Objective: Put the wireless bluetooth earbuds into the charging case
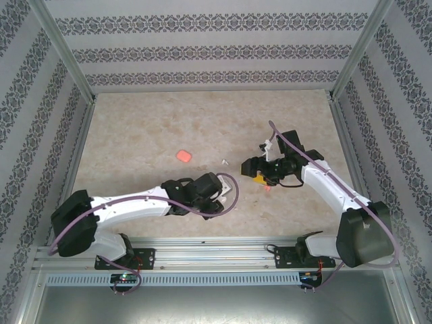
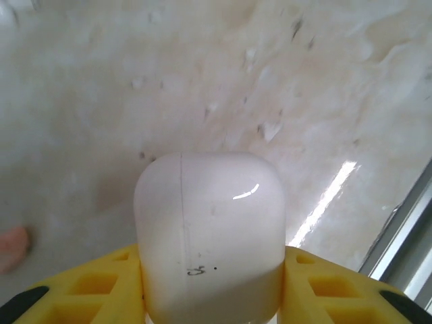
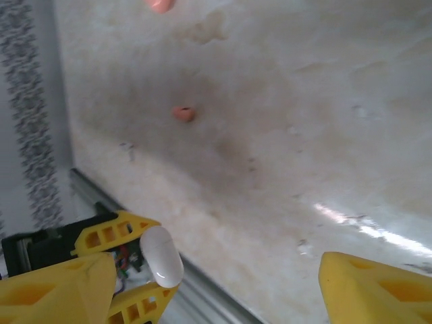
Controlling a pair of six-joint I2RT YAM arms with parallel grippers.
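Flanking the marbled tabletop (image 1: 135,128) stand patterned walls (image 1: 30,101) — left jaws clamp a white case (image 2: 209,229), right jaws gape.

The desk (image 1: 148,121) has a beige, marbled surface with faint darker veins. Patterned panels enclose it on three sides: the far wall (image 1: 216,47), the left wall (image 1: 34,121) and the right wall (image 1: 398,121), each with grey ornamental bands on white. Two slanted metal posts (image 1: 64,50) mark the far corners. A metal rail (image 1: 209,253) runs along the near edge, with a slotted strip (image 1: 216,278) just nearer. In the left wrist view, a bright glare streak (image 2: 331,196) lies on the desk beside the metal edge.
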